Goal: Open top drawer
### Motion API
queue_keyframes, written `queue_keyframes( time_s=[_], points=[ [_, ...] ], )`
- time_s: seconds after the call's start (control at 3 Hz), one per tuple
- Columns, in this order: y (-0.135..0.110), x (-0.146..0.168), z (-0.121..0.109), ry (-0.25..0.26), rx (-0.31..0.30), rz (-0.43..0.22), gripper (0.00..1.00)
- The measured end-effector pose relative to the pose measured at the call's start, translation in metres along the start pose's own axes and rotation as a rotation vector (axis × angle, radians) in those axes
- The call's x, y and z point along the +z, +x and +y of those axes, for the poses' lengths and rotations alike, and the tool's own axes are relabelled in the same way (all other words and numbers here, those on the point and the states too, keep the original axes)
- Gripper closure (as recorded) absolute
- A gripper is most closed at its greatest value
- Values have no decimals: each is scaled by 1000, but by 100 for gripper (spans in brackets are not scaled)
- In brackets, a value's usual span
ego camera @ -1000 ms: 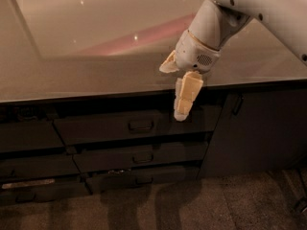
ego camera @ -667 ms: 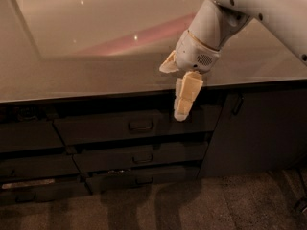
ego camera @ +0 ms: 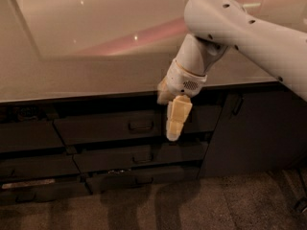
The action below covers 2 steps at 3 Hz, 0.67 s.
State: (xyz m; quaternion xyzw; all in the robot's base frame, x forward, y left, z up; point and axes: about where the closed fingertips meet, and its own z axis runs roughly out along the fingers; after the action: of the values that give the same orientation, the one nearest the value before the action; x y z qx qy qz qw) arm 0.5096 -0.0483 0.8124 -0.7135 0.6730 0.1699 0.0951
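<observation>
1. Looking at the one camera view, your gripper (ego camera: 176,118) hangs just under the counter's (ego camera: 96,75) front edge. It's in front of the top drawer (ego camera: 105,128), close to the right of its loop handle (ego camera: 140,126), and not touching it as far as I can see.
2. What changed: a second ago the gripper sat higher and further right, up at the counter's front edge. It's dropped and slid left since, and the arm (ego camera: 240,28) has swung lower over the counter's right end. The drawer and handle haven't budged.
3. Claw state: it's fully open. Nothing in it that I can make out.
4. The top drawer sits right below the counter's front edge, around the middle. Its front looks flush, so I'd call it shut.
5. So you're mid-approach and no pull has started. I reckon you need a bit more leftward travel to get on the handle.
</observation>
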Motion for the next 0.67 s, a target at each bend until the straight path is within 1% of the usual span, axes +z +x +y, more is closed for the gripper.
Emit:
queue_keyframes(
  time_s=[0.33,0.67],
  points=[
    [-1,0,0,0,0,0,0],
    [-5,33,53,32,-63,-42,0]
  ],
)
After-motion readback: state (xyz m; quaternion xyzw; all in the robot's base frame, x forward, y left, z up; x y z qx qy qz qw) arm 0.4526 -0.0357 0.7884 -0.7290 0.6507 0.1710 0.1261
